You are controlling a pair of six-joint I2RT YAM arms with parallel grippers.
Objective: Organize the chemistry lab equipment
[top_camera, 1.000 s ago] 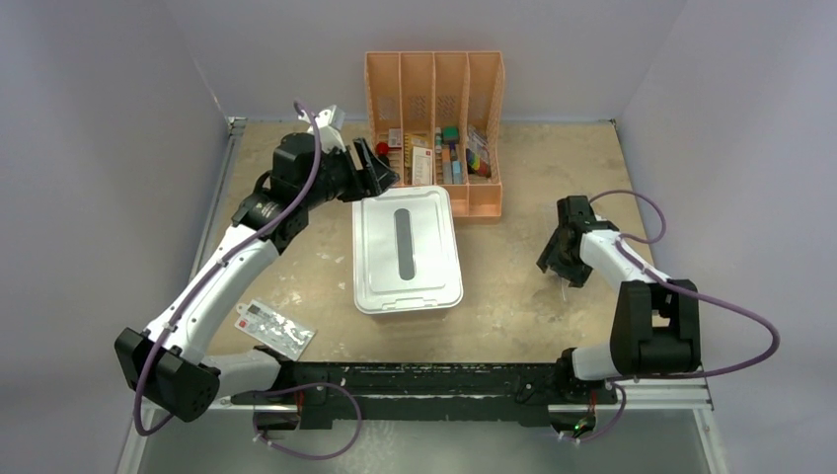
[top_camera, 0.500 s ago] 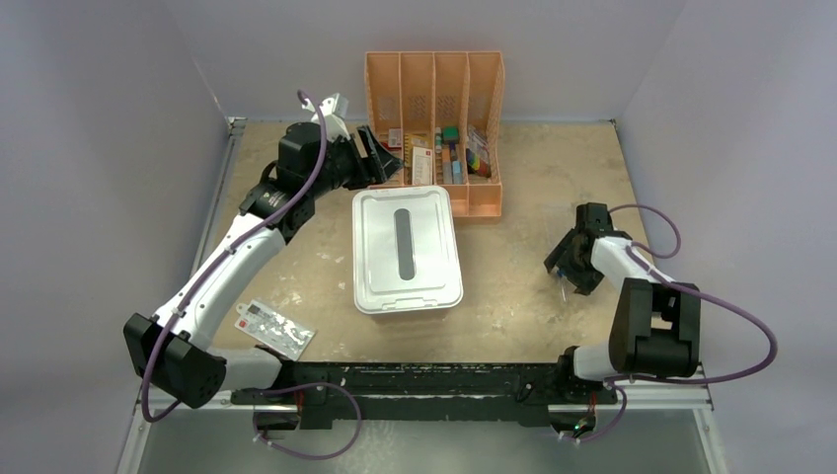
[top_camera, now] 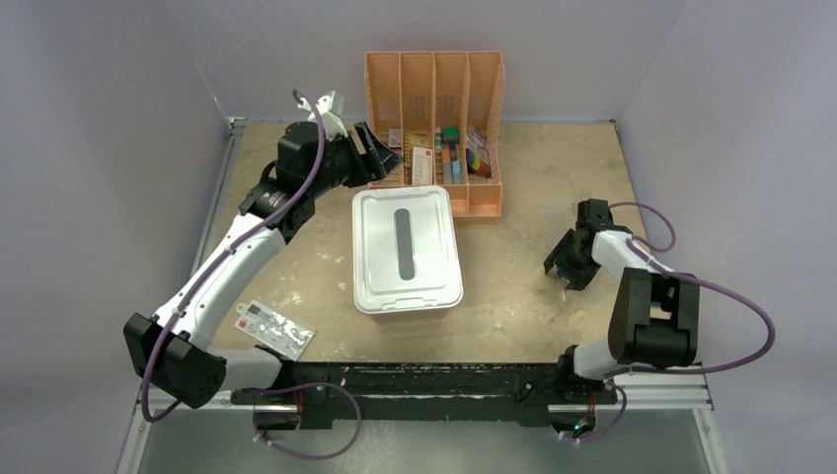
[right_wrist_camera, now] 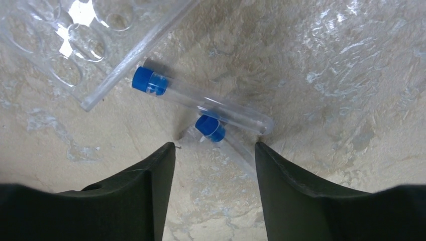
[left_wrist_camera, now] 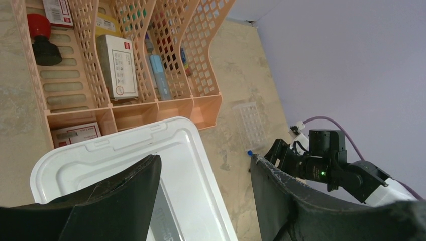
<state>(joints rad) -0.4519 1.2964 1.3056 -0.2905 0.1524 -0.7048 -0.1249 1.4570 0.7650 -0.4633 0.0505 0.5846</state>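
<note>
Two clear blue-capped tubes lie on the table in the right wrist view, one [right_wrist_camera: 201,100] across the other [right_wrist_camera: 223,138], beside a clear plastic tube rack [right_wrist_camera: 90,35]. My right gripper [right_wrist_camera: 215,150] is open and empty, its fingers either side of the lower tube, just above the table; in the top view it [top_camera: 568,265] is at the right. My left gripper [top_camera: 380,156] is open and empty, between the peach organizer [top_camera: 434,79] and the white lidded box [top_camera: 407,249]. In the left wrist view the gripper [left_wrist_camera: 206,165] hangs over the box lid [left_wrist_camera: 186,150]. Ring, tongs, brush and triangle are out of view.
The organizer [left_wrist_camera: 125,108] holds small boxes and a red-capped black item [left_wrist_camera: 40,37]. A flat red-and-white packet [top_camera: 274,328] lies at the near left. The rack [left_wrist_camera: 249,120] and a blue cap [left_wrist_camera: 249,152] show by my right arm [left_wrist_camera: 326,160].
My right gripper has moved slightly down over the tubes. My left gripper has shifted slightly toward the back beside the organizer. Both stay open.
</note>
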